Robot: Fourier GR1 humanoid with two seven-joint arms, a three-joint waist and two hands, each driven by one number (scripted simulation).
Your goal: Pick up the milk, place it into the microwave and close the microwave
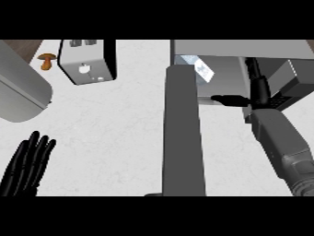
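Note:
The microwave (302,78) stands at the back right with its dark door (183,138) swung wide open toward me. Inside the pale cavity, near its left wall, sits the milk carton (203,69), white with a grey-blue side. My right hand (258,90) reaches into the cavity's right part, fingers straight and pointing inward, thumb (229,98) spread out to the left. It is open and apart from the carton. My left hand (26,166) rests open at the lower left, fingers up.
A silver toaster (84,60) stands at the back left with a brown mushroom (47,61) beside it. A large rounded grey object (13,87) overhangs the counter's left edge. The white counter (112,129) lies between my left hand and the open door.

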